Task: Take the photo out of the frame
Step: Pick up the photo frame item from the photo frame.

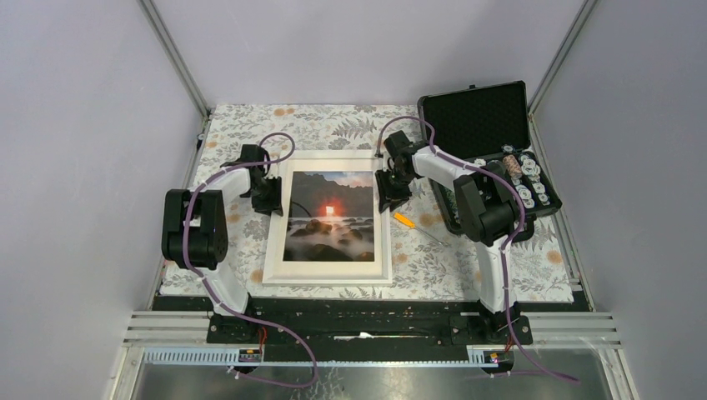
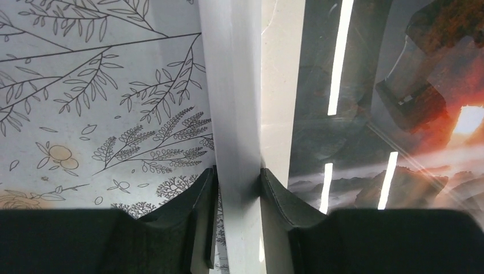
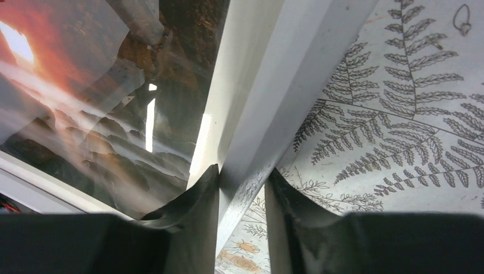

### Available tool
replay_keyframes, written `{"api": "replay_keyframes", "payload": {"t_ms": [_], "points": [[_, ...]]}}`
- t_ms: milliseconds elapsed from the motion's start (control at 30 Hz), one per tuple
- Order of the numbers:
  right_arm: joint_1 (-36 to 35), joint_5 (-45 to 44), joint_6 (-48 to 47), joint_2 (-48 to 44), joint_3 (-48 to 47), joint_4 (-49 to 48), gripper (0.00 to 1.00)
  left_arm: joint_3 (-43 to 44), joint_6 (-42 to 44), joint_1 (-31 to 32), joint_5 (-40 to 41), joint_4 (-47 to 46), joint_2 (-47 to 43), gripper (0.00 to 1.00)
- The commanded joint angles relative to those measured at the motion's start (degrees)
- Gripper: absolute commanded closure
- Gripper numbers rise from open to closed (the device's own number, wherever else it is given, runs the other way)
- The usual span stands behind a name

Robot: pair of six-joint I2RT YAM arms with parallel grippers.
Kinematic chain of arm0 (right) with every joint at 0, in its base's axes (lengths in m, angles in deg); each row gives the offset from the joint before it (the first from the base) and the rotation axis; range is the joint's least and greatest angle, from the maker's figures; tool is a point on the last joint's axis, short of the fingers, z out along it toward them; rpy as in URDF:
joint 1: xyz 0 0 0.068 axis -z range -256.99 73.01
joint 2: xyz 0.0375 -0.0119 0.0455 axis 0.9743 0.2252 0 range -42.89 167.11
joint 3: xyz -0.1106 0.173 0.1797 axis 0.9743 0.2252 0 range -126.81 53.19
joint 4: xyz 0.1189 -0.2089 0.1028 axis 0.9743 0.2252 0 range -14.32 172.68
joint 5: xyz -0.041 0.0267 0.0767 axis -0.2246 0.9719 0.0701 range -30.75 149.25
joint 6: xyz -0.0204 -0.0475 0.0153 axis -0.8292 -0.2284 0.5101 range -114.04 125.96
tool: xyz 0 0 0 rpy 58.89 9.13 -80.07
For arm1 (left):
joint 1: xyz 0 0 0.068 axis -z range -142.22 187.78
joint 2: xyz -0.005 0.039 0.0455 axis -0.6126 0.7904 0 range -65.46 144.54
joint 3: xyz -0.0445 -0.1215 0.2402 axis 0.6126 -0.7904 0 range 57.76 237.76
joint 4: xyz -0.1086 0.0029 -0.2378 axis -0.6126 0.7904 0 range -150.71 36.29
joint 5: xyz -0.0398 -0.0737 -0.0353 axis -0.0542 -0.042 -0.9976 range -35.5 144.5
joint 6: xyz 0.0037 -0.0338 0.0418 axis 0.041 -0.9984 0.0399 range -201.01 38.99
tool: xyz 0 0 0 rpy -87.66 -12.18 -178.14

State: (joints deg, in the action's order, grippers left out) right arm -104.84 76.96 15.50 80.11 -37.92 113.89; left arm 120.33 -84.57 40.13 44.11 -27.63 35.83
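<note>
The frame [image 1: 329, 275] lies face up in the middle of the cloth, with its white border all round. The photo [image 1: 331, 215] sits inside it, a dark rocky scene with an orange-red sun. My left gripper [image 1: 272, 198] is at the frame's left side, about halfway along. In the left wrist view its jaws [image 2: 238, 177] pinch the white border [image 2: 231, 85], with the photo [image 2: 399, 142] to the right under glare. My right gripper [image 1: 388, 197] is on the right side. There its jaws [image 3: 242, 174] clamp the border [image 3: 279, 68] beside the photo [image 3: 85, 114].
A black foam-lined case [image 1: 492, 125] stands open at the back right, with small round parts in its near half. An orange-handled tool [image 1: 403, 220] lies on the leaf-print cloth [image 1: 433, 267] just right of the frame. Grey walls close in both sides.
</note>
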Motion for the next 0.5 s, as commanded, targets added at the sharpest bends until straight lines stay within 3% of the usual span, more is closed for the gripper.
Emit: {"api": "replay_keyframes", "payload": {"t_ms": [0, 200, 467], "points": [[-0.48, -1.73, 0.65, -0.19, -0.35, 0.71, 0.7, -0.37, -0.54, -0.15, -2.28, -1.22, -1.34, 0.73], [-0.45, -1.55, 0.21, -3.42, -0.47, 1.69, 1.0, 3.28, 0.25, -0.15, -1.05, 3.38, -3.4, 0.86], [-0.45, -0.48, 0.37, -7.03, 0.93, 3.06, 1.0, 7.68, 0.48, -0.15, -0.36, 9.83, -4.66, 1.0]]}}
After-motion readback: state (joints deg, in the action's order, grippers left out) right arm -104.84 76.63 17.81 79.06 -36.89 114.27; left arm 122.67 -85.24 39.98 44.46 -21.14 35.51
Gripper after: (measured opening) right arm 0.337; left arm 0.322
